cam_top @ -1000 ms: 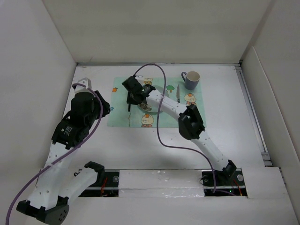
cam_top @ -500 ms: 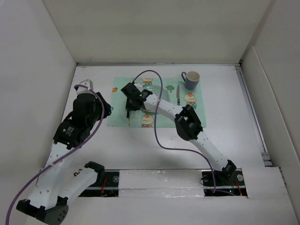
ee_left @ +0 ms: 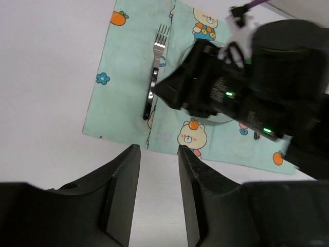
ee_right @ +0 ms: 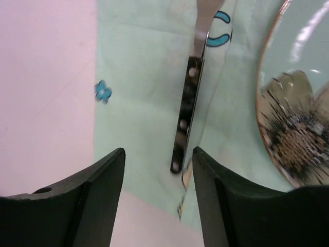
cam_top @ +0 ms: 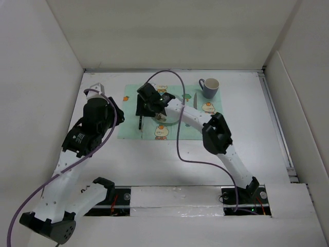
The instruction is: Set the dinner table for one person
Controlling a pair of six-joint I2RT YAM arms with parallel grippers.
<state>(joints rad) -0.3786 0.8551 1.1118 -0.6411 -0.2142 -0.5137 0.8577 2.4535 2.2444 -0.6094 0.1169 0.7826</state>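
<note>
A steel fork lies flat on the left part of the mint-green placemat, left of a glass plate. My right gripper hovers just above the fork handle, open, touching nothing. A knife lies right of the plate and a grey mug stands at the mat's far right corner on the white dinner table. My left gripper is open and empty over bare table left of the mat. In the left wrist view the fork shows beside the right gripper.
White wall panels close in the table on the left, back and right. The right arm stretches across the placemat and hides most of the plate from above. A purple cable loops over the mat.
The right gripper set the fork down on the placemat, opened, and pulled back up and away from it. The left arm shifted slightly towards the mat.
</note>
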